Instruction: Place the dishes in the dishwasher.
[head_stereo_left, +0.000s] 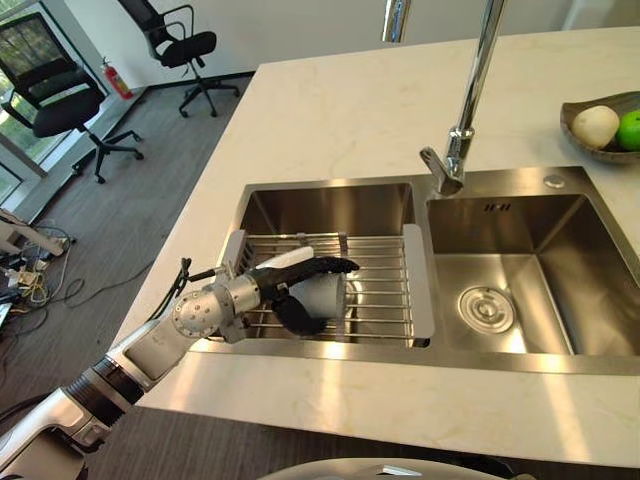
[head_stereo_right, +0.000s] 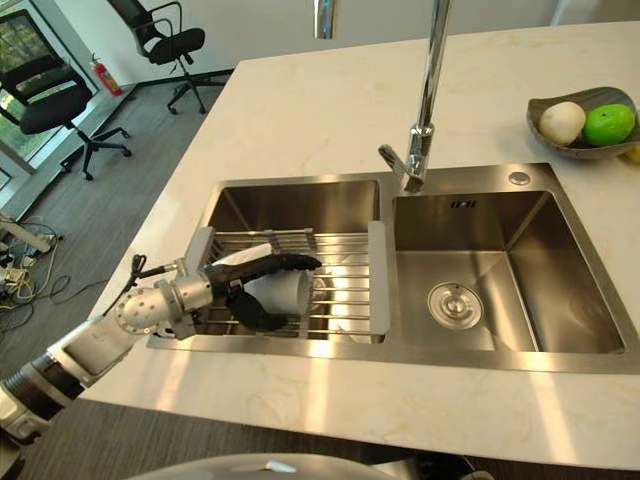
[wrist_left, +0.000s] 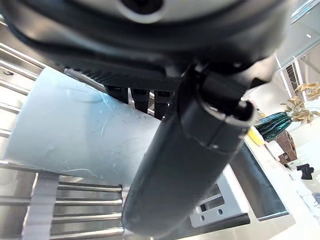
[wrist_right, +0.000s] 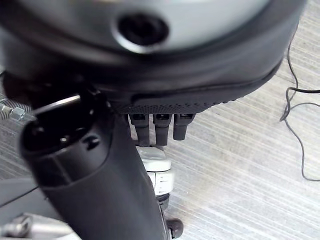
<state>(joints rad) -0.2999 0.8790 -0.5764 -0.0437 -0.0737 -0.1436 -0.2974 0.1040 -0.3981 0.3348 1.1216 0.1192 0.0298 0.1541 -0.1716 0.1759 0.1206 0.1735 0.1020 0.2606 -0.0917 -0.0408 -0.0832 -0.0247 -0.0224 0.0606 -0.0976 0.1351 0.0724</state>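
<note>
cup (head_stereo_left: 322, 292) partly hidden by left robot hand (head_stereo_left: 300, 285), fruit bowl (head_stereo_left: 585, 128) cut off at edge

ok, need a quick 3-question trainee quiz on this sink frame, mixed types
1. True or false: the left hand is at the cup on the wire rack.
2. Which basin holds the rack? A) left B) right
3. Fill in: the bowl on the counter holds a pale fruit and a ___ one.

Key: 1 true; 2 A; 3 green.
</note>
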